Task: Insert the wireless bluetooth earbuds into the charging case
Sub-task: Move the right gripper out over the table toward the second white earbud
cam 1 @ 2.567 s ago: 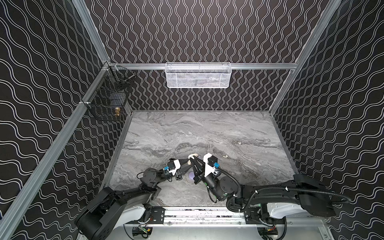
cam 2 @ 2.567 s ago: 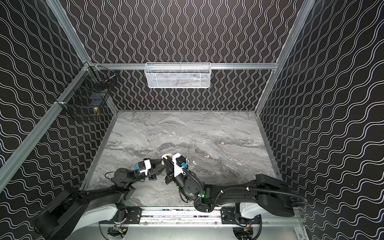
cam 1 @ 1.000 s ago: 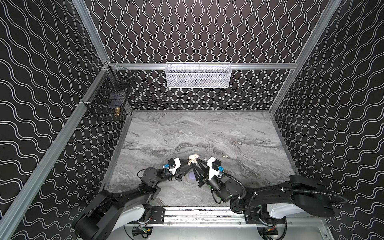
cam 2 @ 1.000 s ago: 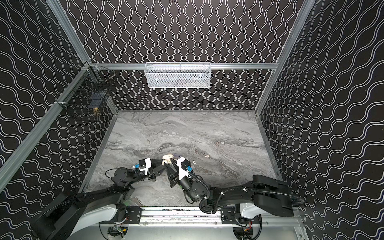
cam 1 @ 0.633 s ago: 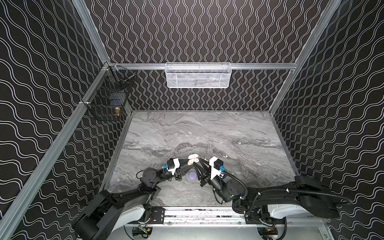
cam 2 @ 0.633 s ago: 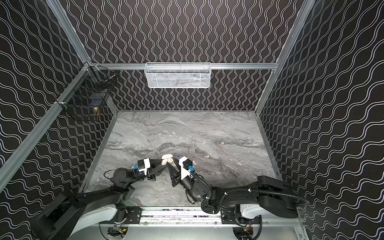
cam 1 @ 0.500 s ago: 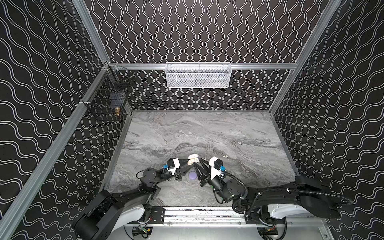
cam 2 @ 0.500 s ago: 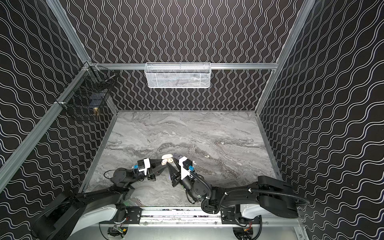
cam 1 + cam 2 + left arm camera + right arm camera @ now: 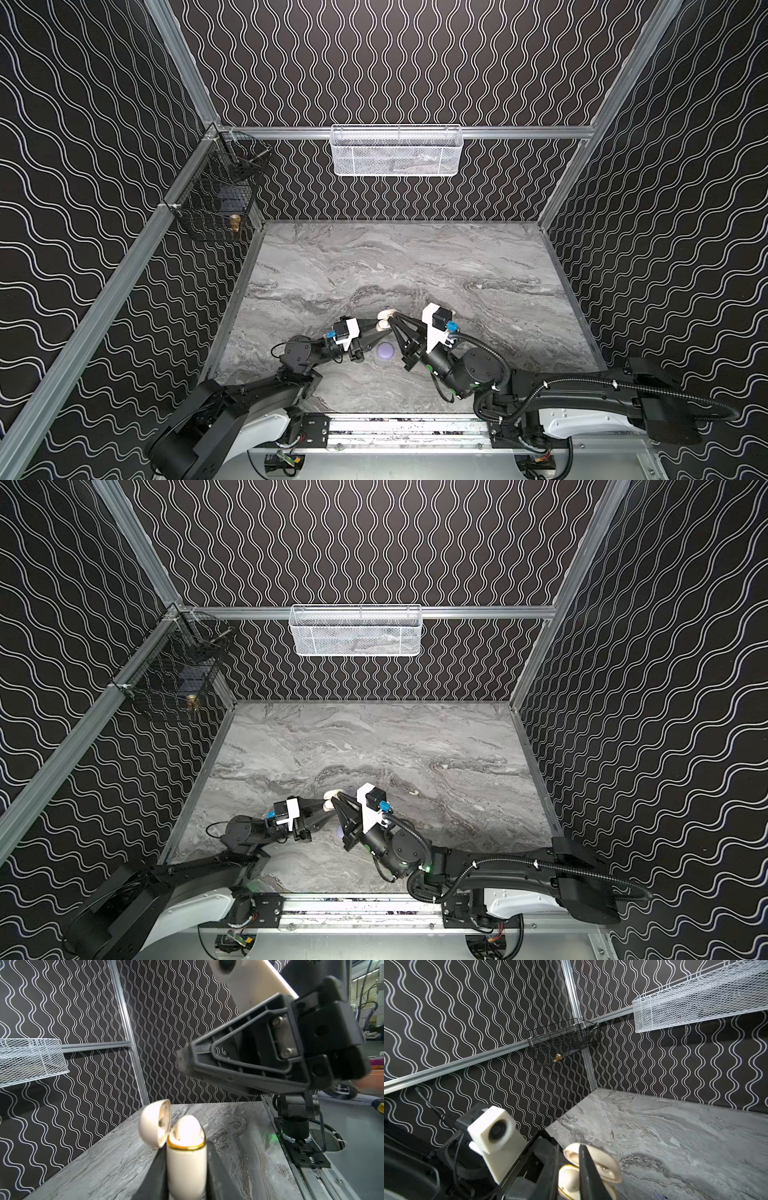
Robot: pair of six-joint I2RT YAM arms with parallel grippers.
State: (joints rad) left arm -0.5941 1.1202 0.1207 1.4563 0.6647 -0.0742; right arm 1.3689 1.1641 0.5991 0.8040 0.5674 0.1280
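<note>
My left gripper is shut on the cream charging case, held upright above the table with its lid hinged open. A cream rounded earbud shows in the case's gold-rimmed mouth. My right gripper hangs just over the open case with its fingers slightly apart and the case's mouth visible between them. In both top views the two grippers meet tip to tip at the case. In the right wrist view one finger of the right gripper crosses in front of the lid. A loose white earbud lies on the table to the right.
A lavender puck-like case lies on the marble table just below the grippers. A white mesh basket hangs on the back wall and a black wire basket in the left corner. The rail runs along the front edge.
The right gripper's fingers have moved closer together over the open case and it has shifted slightly right. The left gripper has kept hold of the case in the same place.
</note>
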